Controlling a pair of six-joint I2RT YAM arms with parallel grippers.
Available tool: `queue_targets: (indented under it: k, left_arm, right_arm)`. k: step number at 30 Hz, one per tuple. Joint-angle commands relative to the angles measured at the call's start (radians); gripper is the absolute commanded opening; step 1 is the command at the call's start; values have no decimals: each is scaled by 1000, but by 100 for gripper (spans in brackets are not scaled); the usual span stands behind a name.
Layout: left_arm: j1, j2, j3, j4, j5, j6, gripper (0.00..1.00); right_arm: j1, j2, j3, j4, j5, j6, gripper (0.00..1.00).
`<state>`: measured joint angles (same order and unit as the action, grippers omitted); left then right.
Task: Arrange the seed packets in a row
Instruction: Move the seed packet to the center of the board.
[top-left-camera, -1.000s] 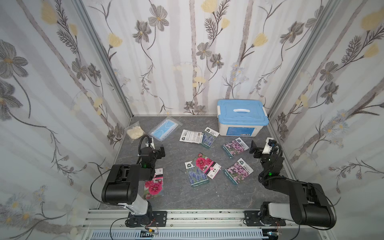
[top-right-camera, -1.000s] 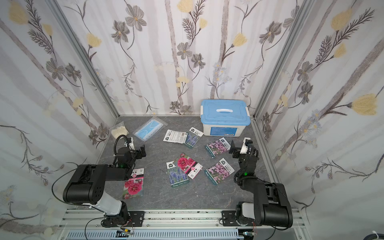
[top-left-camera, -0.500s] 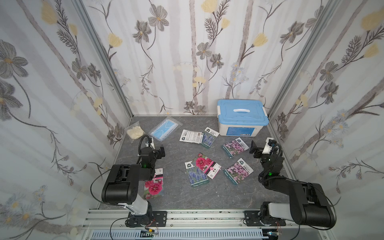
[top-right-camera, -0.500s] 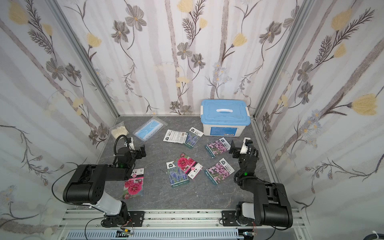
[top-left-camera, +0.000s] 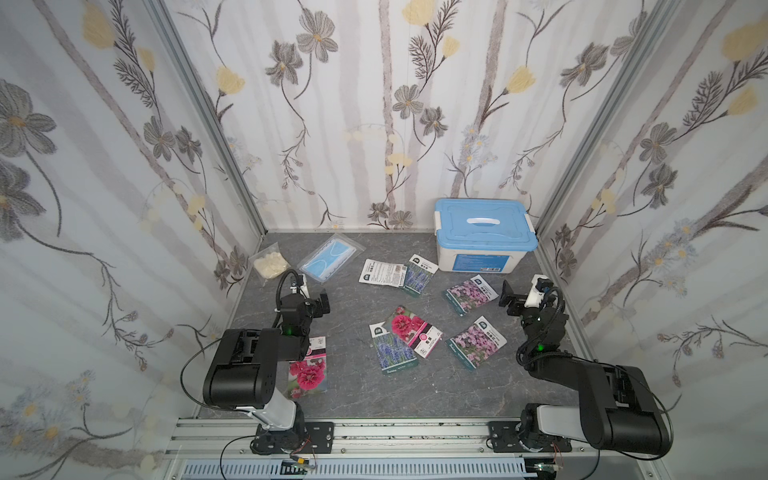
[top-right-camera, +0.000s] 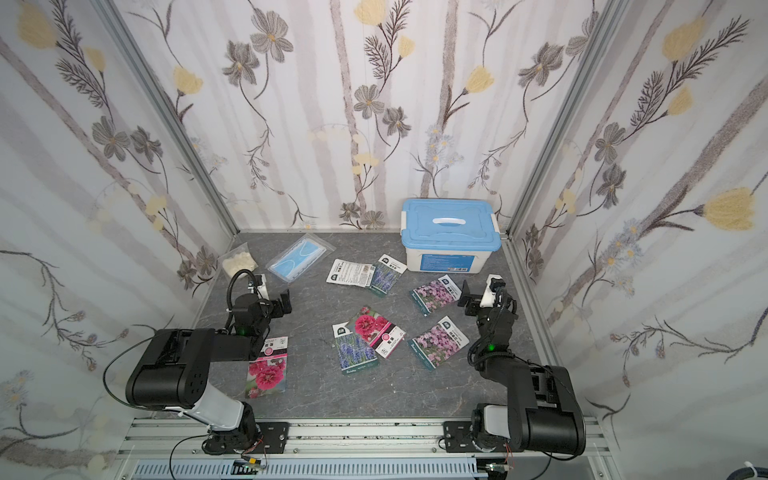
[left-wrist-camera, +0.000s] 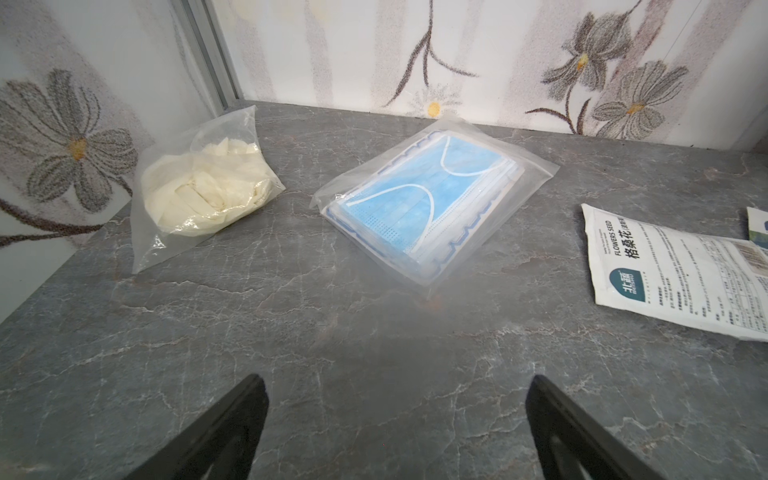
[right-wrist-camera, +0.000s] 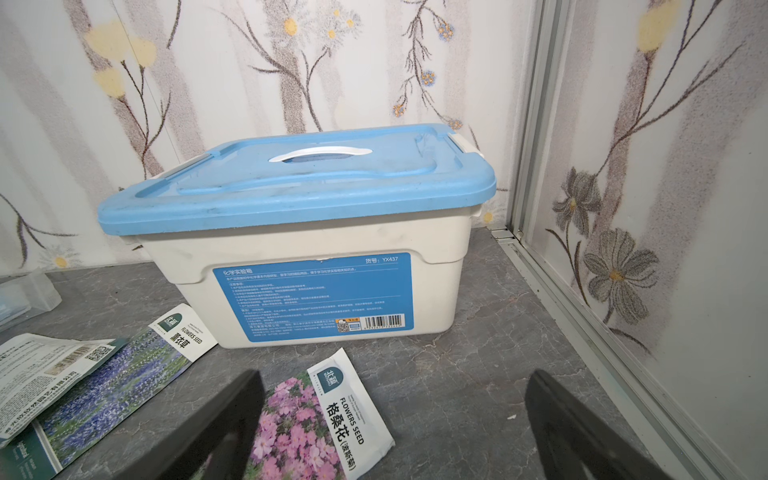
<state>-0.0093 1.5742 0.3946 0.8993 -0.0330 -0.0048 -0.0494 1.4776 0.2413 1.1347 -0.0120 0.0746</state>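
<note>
left gripper (top-left-camera: 321, 301): jaws spread wide, nothing between them; it hangs above bare table (top-left-camera: 353, 395) close to the left wall.
right gripper (top-left-camera: 508, 296): jaws also spread wide, holding nothing; it hangs near the right wall, a little in front of the box (top-left-camera: 484, 232).
seed packets: seven, all lying flat on the table, scattered and not in one line.
pink packet near the box (top-left-camera: 469, 293): just beside the right gripper, on the side toward the middle; in the right wrist view its white end shows in the gap between the fingers. i cannot tell if a finger touches it.
front pink packet (top-left-camera: 476, 343): near the right arm, closer to the front edge than the gripper.
middle pair: middle red packet (top-left-camera: 411, 328) and middle purple packet (top-left-camera: 392, 351) overlap each other in the centre, between both grippers and well apart from each.
back pair: white-side packet (top-left-camera: 382, 272) and rear purple packet (top-left-camera: 419, 276) overlap, lying between the mask bag (top-left-camera: 330, 257) and the box; apart from the left gripper, further back and to its right.
red packet by the left arm (top-left-camera: 309, 368): partly hidden under the left arm, toward the front edge, behind the left gripper.
other bags: mask bag and bag of cream-coloured things (top-left-camera: 270, 264) lie near the back left corner, ahead of the left gripper, not touched.
</note>
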Motion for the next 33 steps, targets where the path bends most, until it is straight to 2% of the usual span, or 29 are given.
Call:
queue_targets:
  k: [1,2,4,7,11,14,19,23,27,33]
  left_arm:
    - [-2,-37,35,-93,-45,-10,100]
    - [-9,-60,71,-185,-91,-15,100]
    - [-18,-108,194,-433,-149,-26,100]
    - [-27,-168,300,-606,-176,-78,100]
    - [-90,-185,453,-869,-234,-153,100]
    - [-138,-206,516,-1042,-250,-249,100]
    - [-179,-247,579,-1304,-220,-384,100]
    - [-179,-310,494,-1426,-157,-515,100]
    - [-181,-424,375,-1499,-109,-610,100]
    - [-182,-520,256,-1581,-149,-696,97]
  right_arm:
    - [13,-38,18,-33,110,20,100]
    - [18,-75,49,-119,159,35,100]
    - [16,-135,183,-433,260,108,100]
    - [20,-196,296,-683,304,169,99]
    - [52,-303,340,-856,185,251,99]
    - [151,-347,368,-936,93,296,100]
    - [415,-347,384,-949,53,311,100]
    - [608,-285,395,-895,23,330,100]
    - [705,-187,391,-808,-69,364,100]
    - [851,2,439,-727,-204,373,98]
